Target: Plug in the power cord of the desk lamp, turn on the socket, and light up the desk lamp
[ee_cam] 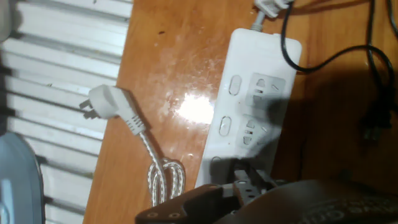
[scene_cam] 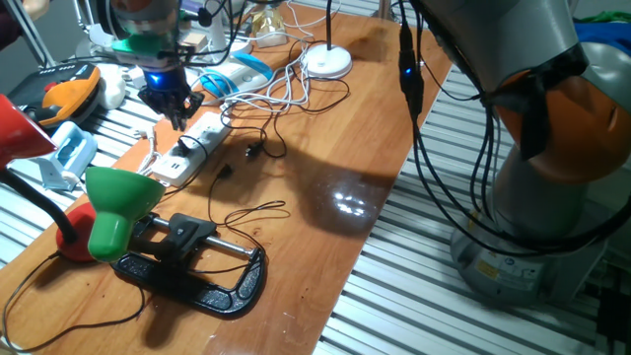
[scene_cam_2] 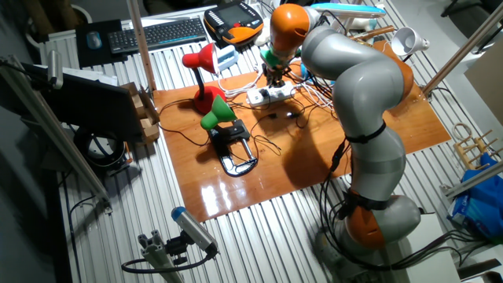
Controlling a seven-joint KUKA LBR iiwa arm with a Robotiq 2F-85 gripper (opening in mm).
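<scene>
Fingers (ee_cam: 249, 186): dark, low in hand view, poised over socket's near end; apart or together cannot tell.
Socket (ee_cam: 252, 112): white, flat on tabletop (ee_cam: 168, 56), long axis running away from fingers.
Plug (ee_cam: 112, 106): loose, left of socket, apart.

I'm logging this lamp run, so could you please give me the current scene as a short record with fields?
surface: wooden tabletop
socket: white power strip, lying flat, outlets and rocker switches facing up
gripper: directly above the strip, low over it; jaw state unclear
loose plug: white plug with braided cable on the wood beside the strip, not inserted
lamps: green desk lamp on a black clamp; red lamp behind it
lamp state: green lamp not visibly lit
</scene>
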